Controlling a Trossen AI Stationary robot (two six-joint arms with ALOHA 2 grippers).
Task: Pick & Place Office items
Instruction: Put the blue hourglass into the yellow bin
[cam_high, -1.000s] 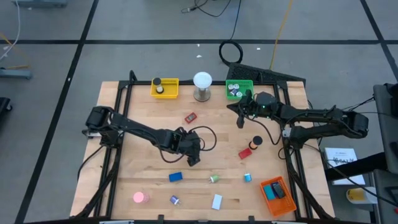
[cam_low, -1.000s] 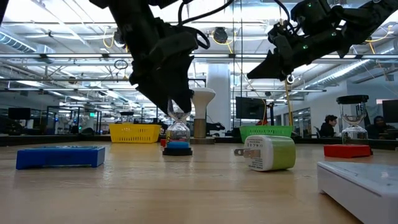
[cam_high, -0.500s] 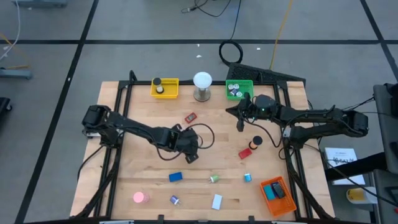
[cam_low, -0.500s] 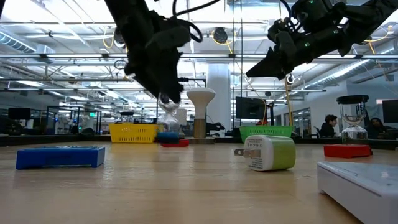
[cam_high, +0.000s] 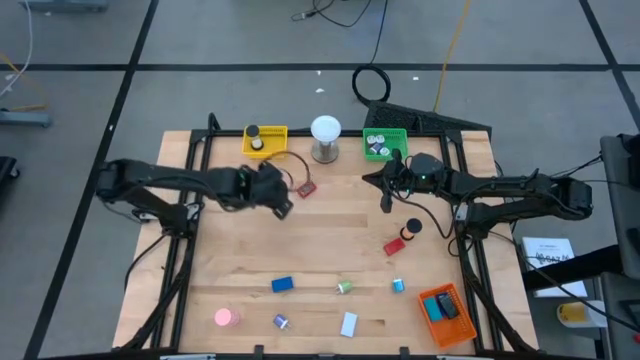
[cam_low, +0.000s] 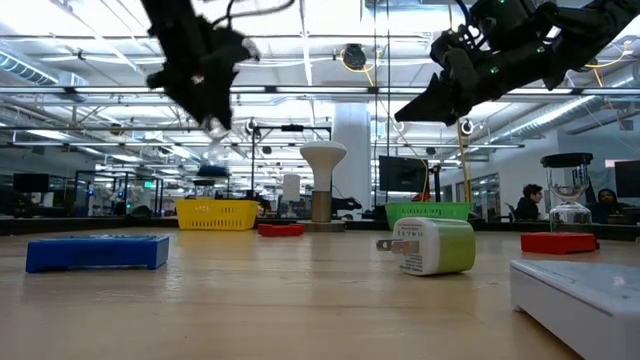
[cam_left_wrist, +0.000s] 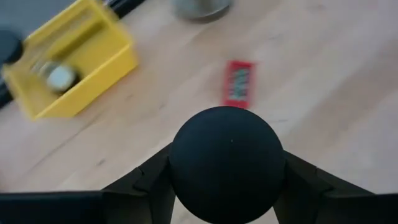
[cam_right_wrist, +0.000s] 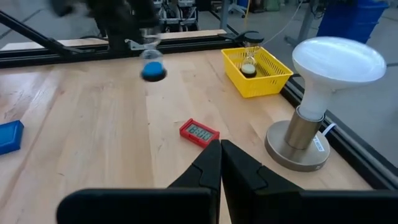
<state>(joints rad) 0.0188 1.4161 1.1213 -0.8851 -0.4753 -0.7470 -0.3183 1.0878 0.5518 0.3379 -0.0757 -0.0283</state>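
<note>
High view is showing the wooden table (cam_high: 240, 240) with both arms reaching in over it. A second ago the left gripper (cam_high: 283, 203) was standing low over the middle of the table with its jaws spread as wide as they go. Now it is hanging raised near the yellow tray (cam_high: 265, 141), just beside the red block (cam_high: 305, 187), and its jaws are pinching part-way in on the small hourglass (cam_right_wrist: 151, 65). The black cap of this item is filling the gap between the fingers in the left wrist view. So the pick is looking done, and the carry toward a tray is probably under way.

The right gripper (cam_high: 386, 195) is waiting near the green tray (cam_high: 384, 144), as it was, with its fingers pressed together on nothing.

Of the 3 trays, the orange tray (cam_high: 444, 313) is holding a blue piece and a dark one. The yellow one is holding an hourglass with black caps. The green one is holding a few small things that I cannot tell apart.

Left on the wood are the blue block (cam_high: 282, 285), white block (cam_high: 348, 323), pink disc (cam_high: 224, 318) and green and white plug-in charger.
</note>
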